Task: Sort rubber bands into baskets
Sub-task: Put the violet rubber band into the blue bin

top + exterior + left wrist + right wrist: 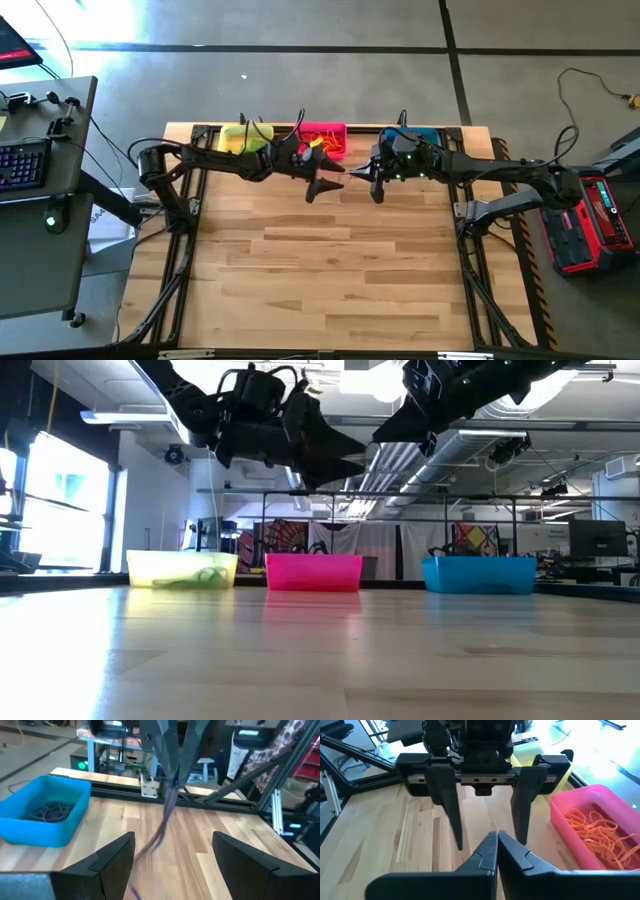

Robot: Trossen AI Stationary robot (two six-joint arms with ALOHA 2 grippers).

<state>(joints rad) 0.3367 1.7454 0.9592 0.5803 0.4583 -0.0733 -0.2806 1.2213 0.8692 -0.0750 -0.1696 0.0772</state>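
Over the far middle of the table, my right gripper (376, 188) (175, 777) is shut on a dark rubber band (165, 820). My left gripper (322, 188) (172, 837) faces it from the left. It is open, with a finger on either side of the dangling band, and I see no touch. At the far edge stand the baskets. The yellow one (182, 569) holds green bands, the pink one (592, 827) orange bands (600, 837) and the teal one (42, 810) dark bands (50, 812). My right gripper pinches the dark band's upper end (172, 790) between its two shut fingertips. The fingers slant down from the table's right. The band hangs slack below them, high above the tabletop, and its lower part trails toward my left gripper.
The bare wooden tabletop (320, 270) stretches toward the near edge. A black frame rail (165, 795) runs along the table's sides. A desk with a keyboard (25, 165) stands off the table to the left, and a red case (590, 220) off to the right.
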